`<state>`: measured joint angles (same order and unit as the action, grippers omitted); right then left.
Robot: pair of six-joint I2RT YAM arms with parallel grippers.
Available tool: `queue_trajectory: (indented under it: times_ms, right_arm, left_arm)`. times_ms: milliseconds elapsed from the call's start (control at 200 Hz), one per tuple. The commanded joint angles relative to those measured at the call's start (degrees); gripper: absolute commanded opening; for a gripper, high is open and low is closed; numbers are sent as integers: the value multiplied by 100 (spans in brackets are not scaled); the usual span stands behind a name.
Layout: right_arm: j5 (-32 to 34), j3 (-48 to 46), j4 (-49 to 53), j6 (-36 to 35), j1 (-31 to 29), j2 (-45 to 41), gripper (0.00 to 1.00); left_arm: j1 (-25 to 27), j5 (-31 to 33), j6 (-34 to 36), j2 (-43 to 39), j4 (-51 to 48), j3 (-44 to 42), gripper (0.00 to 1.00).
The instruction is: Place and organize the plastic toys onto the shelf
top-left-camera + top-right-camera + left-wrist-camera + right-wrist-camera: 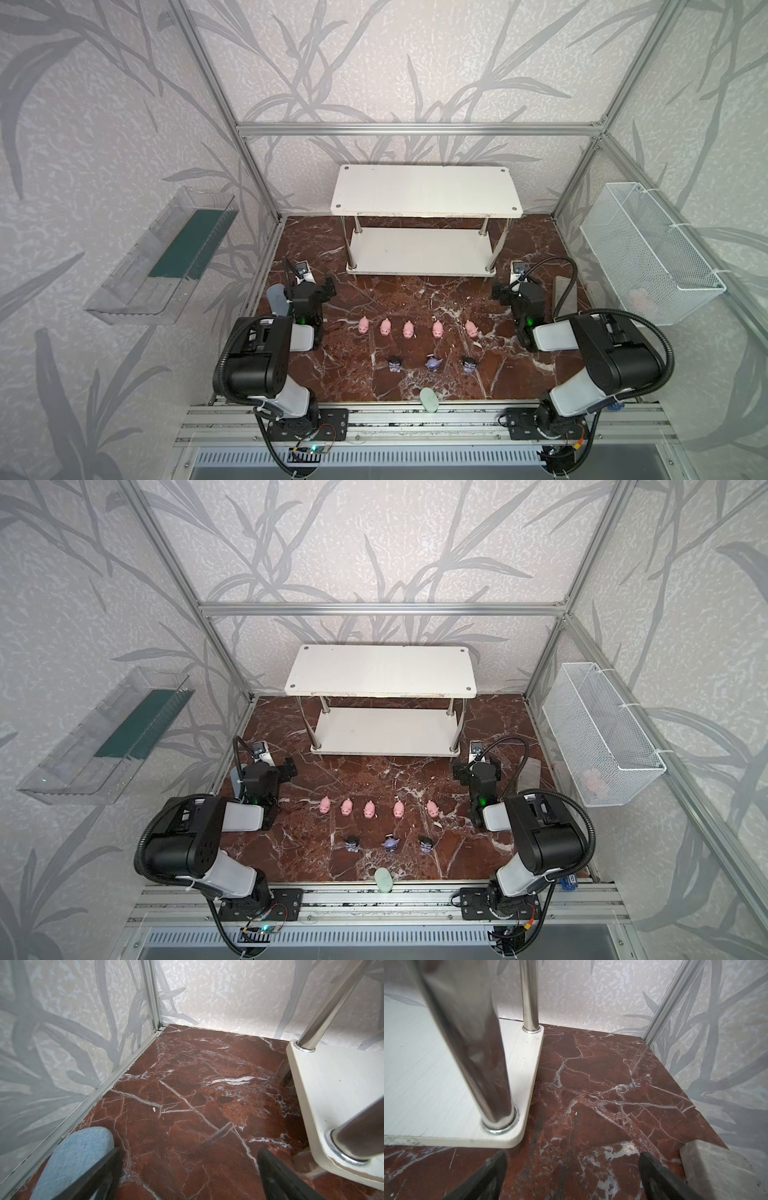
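The left gripper (189, 1151) hangs with jaws spread wide, holding nothing, over open table (353, 299) just off the left end of the shelf (426, 189). A blue-grey pad (79, 1159) lies beside one finger.

At centre, five pink pigs (408, 329) stand in a row running left to right, apart from one another. Each body lies front to back with its snout toward the near edge, and the end pigs angle slightly outward. Nearer still, three dark figurines (433, 363) form a shorter row; which way they face cannot be told. A green oval (429, 400) rests on the near edge.

The shelf stands at the back of the table, long axis left to right. Both boards offer open surface, and a band of marble separates it from the toys.

The right gripper (572, 1155) hangs with jaws wide, holding nothing, just off the shelf's right front corner, with a grey block (716, 1167) beside it.
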<state>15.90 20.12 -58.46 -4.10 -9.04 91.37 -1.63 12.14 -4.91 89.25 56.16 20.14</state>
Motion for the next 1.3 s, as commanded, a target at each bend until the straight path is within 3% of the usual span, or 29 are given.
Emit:
queue_trajectory:
  times_ms: [0,1295]
  right_arm:
    - [-8,19,-93,66,16,5,99]
    - [-11,27,-78,74,14,9,99]
  left_arm:
    - [-41,-47,104,57,99,-17,99]
    - [-38,-53,104,57,79,-10,99]
